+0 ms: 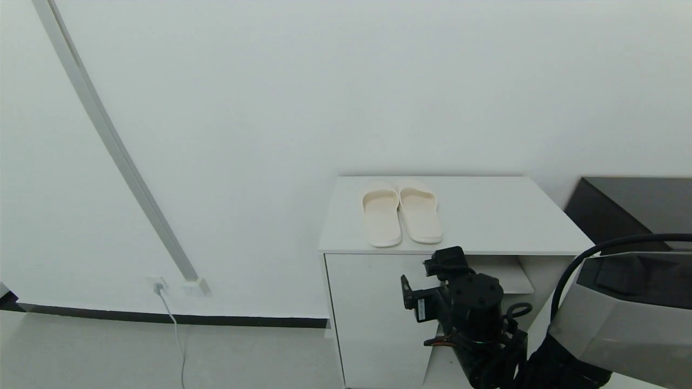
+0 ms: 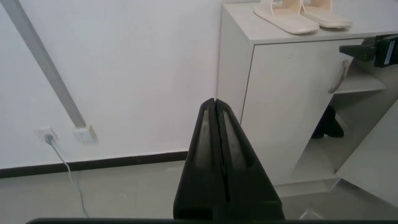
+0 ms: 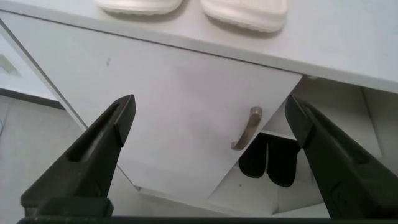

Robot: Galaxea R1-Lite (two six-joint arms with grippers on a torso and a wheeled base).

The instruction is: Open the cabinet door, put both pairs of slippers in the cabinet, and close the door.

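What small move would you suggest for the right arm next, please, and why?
Probably raise the open right gripper to the cream slippers atop the cabinet and grasp them: the black slippers already lie inside the open compartment, this pair doesn't.

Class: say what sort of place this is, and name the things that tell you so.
Probably a home-style entryway or a plain test room: a white shoe cabinet against a bare wall, cream slippers on top, dark slippers inside, and a low wall socket.
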